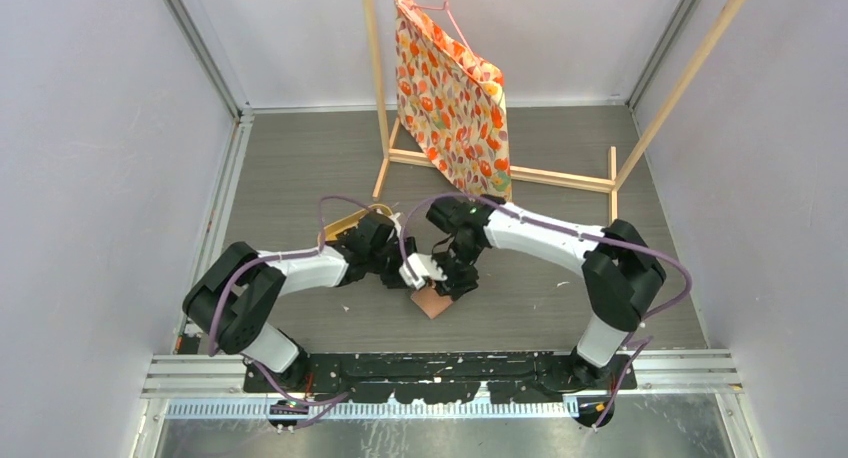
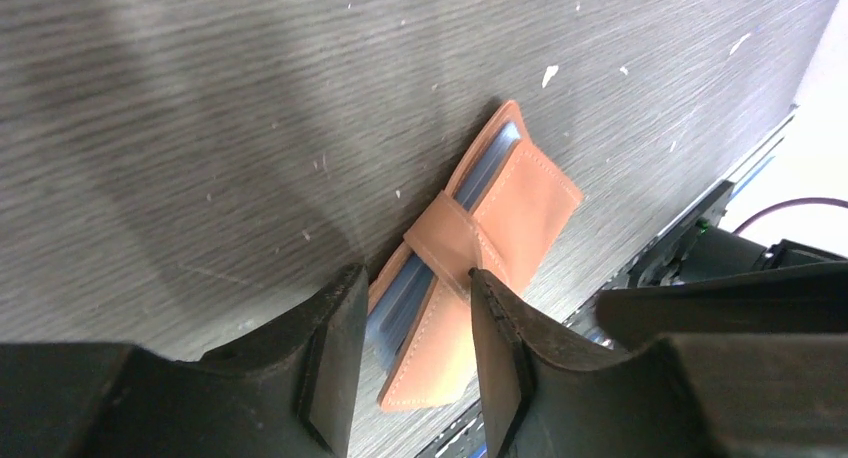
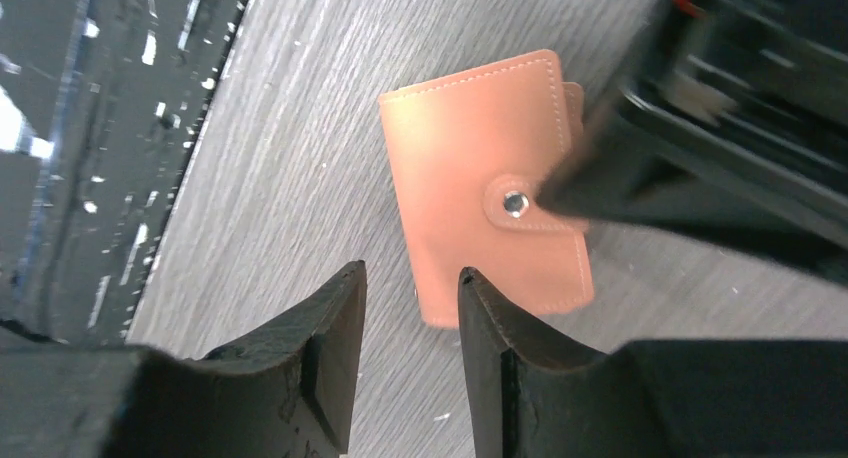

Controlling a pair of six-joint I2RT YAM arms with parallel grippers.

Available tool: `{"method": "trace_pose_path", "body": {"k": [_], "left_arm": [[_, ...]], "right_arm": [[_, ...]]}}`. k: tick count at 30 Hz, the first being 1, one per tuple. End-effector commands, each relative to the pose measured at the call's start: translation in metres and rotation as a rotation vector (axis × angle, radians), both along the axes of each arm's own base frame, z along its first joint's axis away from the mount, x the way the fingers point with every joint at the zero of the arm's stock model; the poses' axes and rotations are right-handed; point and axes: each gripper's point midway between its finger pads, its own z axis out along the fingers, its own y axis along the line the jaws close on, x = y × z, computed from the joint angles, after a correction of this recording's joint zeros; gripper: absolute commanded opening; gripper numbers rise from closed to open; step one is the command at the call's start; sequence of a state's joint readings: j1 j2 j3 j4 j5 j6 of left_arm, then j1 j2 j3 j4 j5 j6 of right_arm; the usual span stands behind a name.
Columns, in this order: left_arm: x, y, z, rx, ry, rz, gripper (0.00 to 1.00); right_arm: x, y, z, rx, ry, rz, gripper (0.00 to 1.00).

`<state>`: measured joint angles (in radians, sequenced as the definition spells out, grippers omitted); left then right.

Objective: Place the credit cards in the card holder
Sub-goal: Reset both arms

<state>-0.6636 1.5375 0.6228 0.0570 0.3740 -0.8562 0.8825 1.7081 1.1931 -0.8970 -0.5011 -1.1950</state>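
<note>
Left fingers (image 2: 335, 363) and right fingers (image 3: 335, 353) are hovering parted and empty over the snapped-shut card holder (image 3: 470, 168) lying on the counter (image 2: 250, 98), probably because filling looks finished.

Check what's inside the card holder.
Card holder is folded shut, with the strap snapped across it. At its open edge, grey-blue layers show between the leather flaps. Whether those are slots or cards, and how many, is hidden by the cover.

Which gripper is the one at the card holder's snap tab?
The left gripper: its fingertip sits at the snap tab of the card holder, while the right gripper hangs open beside the holder, clear of it.
</note>
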Motion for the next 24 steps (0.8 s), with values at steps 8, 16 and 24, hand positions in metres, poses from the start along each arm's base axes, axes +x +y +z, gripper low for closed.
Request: {"method": "trace_pose_path", "body": {"k": [8, 16, 24], "left_arm": [[0.021, 0.017, 0.096, 0.038, -0.334, -0.058, 0.49], [0.008, 0.053, 0.222, -0.041, -0.773, -0.093, 0.98], [-0.024, 0.081, 0.286, -0.045, -0.812, -0.147, 1.0]], "right_arm": [[-0.029, -0.052, 0.11, 0.147, 0.135, -0.274, 0.53], [0.003, -0.137, 0.169, 0.377, 0.026, -0.737, 0.73], [0.063, -0.21, 0.231, 0.612, -0.024, -1.542, 1.0]]}}
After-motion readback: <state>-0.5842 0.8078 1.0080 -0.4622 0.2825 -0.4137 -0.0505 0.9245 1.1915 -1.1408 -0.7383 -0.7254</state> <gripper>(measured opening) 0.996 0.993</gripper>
